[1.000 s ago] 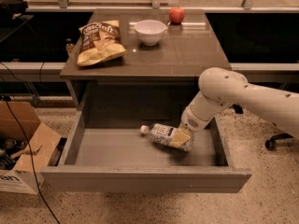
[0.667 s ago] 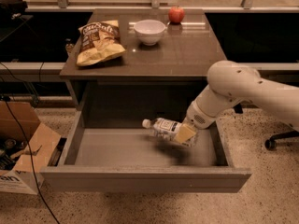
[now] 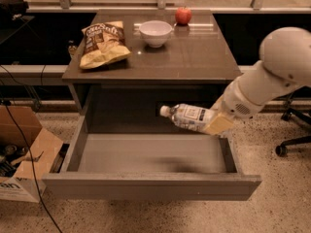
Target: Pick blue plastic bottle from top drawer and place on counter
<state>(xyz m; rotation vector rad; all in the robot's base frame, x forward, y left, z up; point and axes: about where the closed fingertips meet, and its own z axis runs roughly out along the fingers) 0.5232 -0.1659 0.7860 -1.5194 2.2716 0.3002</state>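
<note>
The blue plastic bottle (image 3: pixel 188 117) is a small clear bottle with a white cap and a pale label. It lies sideways in the air above the right part of the open top drawer (image 3: pixel 150 186), cap pointing left. My gripper (image 3: pixel 215 122) is shut on its base end, at the end of the white arm coming in from the right. The bottle hangs below the level of the counter (image 3: pixel 194 52), in front of the cabinet opening. The drawer's inside shows nothing else.
On the counter lie a chip bag (image 3: pixel 102 43), a white bowl (image 3: pixel 155 33) and a red apple (image 3: pixel 183 15). A cardboard box (image 3: pixel 22 154) with cables stands on the floor at left. An office chair base (image 3: pixel 294 142) stands at right.
My gripper has lifted the bottle from the drawer floor up above the drawer and slightly to the right. The arm's elbow rose with it.
</note>
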